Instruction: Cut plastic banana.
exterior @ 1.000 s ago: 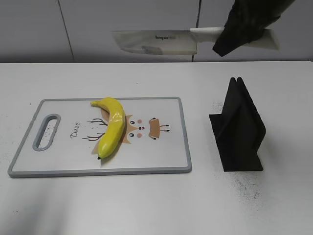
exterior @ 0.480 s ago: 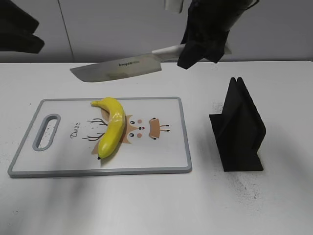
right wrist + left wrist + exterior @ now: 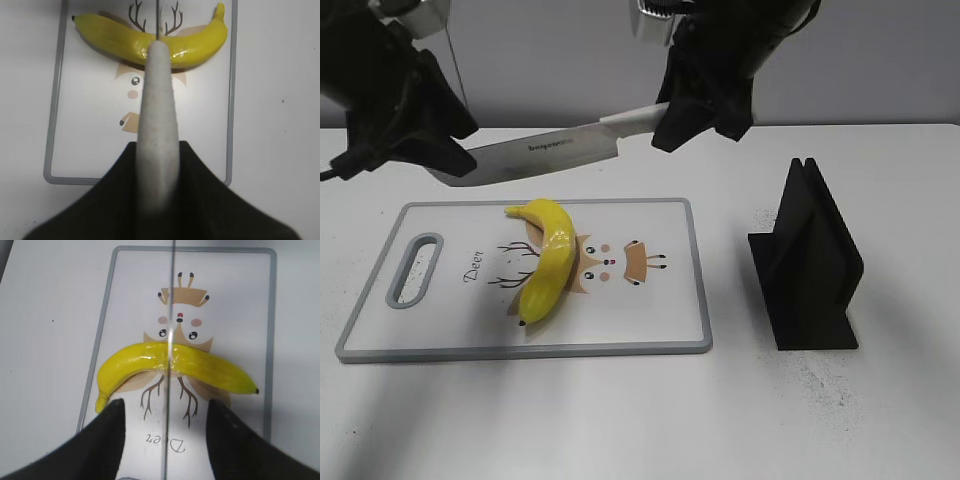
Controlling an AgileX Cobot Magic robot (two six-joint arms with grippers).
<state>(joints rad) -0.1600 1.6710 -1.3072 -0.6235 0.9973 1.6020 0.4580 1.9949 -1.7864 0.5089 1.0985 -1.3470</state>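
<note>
The right gripper [image 3: 705,95] clenched the knife [image 3: 535,155] above the plastic banana [image 3: 548,258] on the cutting board [image 3: 660,300]. The left gripper [image 3: 165,432], its fingers cropped, stood spread astride the blade; only wrist views showed it edge-on.

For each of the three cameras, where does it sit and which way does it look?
Exterior: in front of the table, slanting down at the grey-rimmed cutting board; both arms show.
Left wrist: above, looking down on the glossy yellow toy banana; both black fingers show.
Right wrist: above, looking down along the white knife handle.
Both wrist views share the banana under the blade edge.
</note>
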